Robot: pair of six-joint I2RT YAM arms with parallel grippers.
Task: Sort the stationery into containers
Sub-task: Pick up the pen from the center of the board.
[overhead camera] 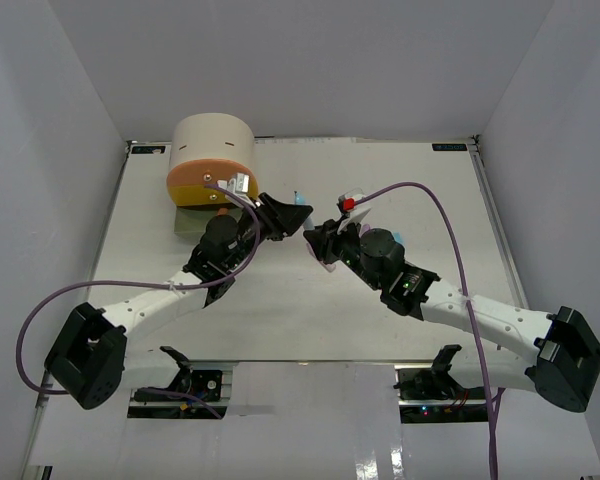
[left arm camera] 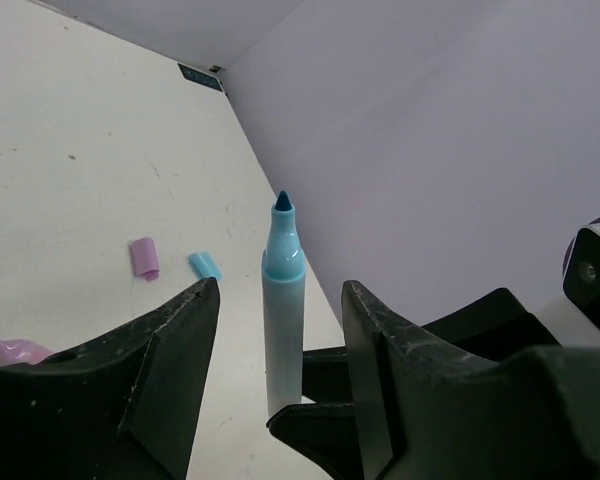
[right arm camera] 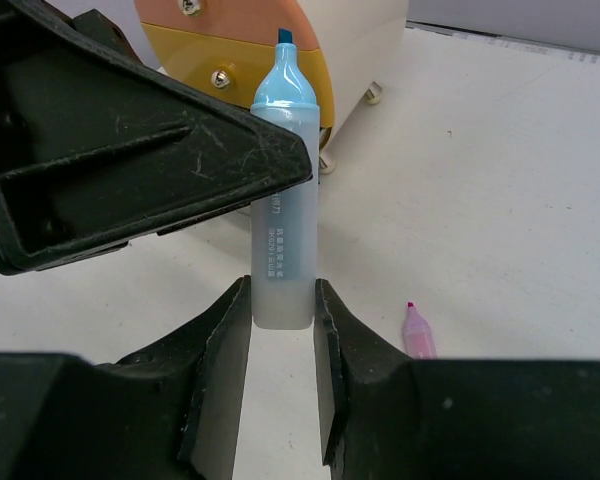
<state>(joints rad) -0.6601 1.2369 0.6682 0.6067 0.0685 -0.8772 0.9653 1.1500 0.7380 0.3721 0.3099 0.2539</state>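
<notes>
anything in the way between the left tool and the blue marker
Nothing visible does. The blue marker stands upright between the fingers of the left tool, with bare space on both sides. The right tool grips only its lower end.

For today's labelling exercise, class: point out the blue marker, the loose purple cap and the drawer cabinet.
blue marker [right arm camera: 285,260], right wrist view, on its pale barrel.
purple cap [left arm camera: 144,257], left wrist view, on its middle.
drawer cabinet [overhead camera: 212,140], top view, on its beige top.

arms [overhead camera: 145,303]: wht links, blk joints + bases | cables [overhead camera: 412,184]: purple | fingers [right arm camera: 215,380]: blk, scuffed
</notes>
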